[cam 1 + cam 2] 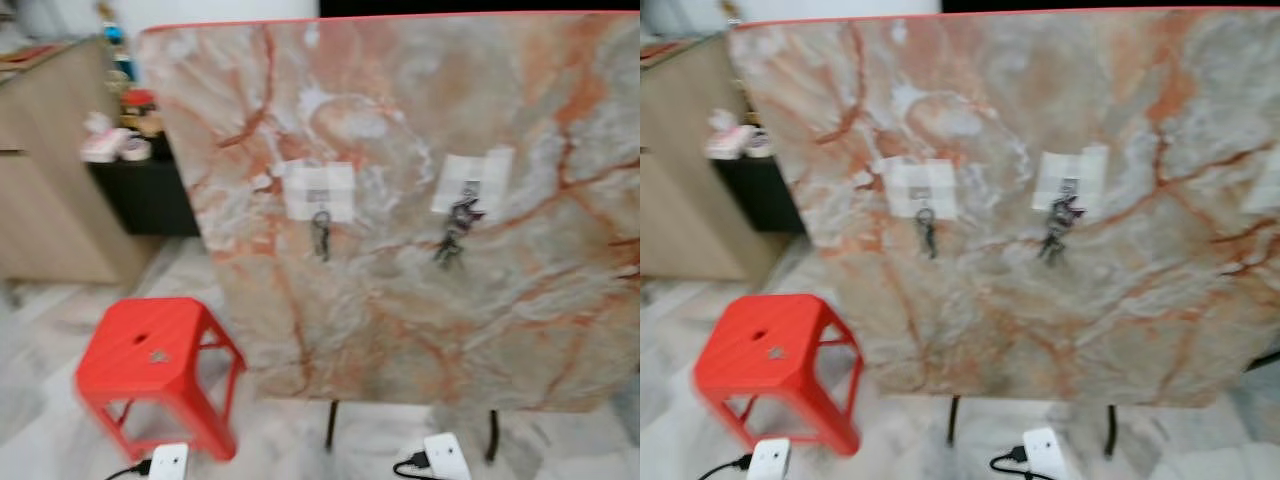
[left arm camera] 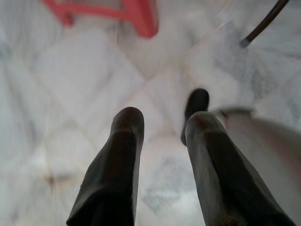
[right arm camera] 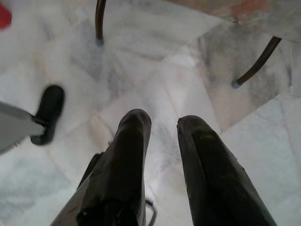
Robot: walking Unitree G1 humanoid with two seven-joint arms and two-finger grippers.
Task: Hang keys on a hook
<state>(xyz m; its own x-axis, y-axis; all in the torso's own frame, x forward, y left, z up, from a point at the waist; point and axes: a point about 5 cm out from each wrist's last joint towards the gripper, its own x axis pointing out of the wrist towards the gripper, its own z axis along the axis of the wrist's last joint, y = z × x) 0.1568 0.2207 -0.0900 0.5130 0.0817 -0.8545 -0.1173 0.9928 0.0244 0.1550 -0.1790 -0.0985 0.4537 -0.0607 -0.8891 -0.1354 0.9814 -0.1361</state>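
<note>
The left claw (image 2: pixel 162 125) hangs low over the pale marble floor (image 2: pixel 70 94), its two black fingers parted with only floor showing in the gap, so it grasps nothing. The right claw (image 3: pixel 163 123) hangs the same way, fingers apart over the floor; a thin metal loop (image 3: pixel 150 213) peeks out at the base of one finger, but what it belongs to cannot be told. Both arms appear idle at the robot's sides, likely because the robot is on the move, as the head views are blurred.

Ahead stands a large marble board (image 1: pixel 420 130), veined in orange and grey, propped upright on thin dark legs (image 1: pixel 331 425). Three pale patches are stuck to its face, each probably backing a hook. Under the left patch (image 1: pixel 318 190) hangs a small dark bunch of keys (image 1: pixel 321 235). Under the middle patch (image 1: pixel 473 180) hangs a second, larger bunch of keys (image 1: pixel 455 232). Both bunches dangle freely against the board, but what looks like a key still lies on the red stool, so the task isn't done.

A red plastic stool (image 1: pixel 155 350) stands on the floor left of the board. A wooden cabinet (image 1: pixel 50 170) sits further left.
</note>
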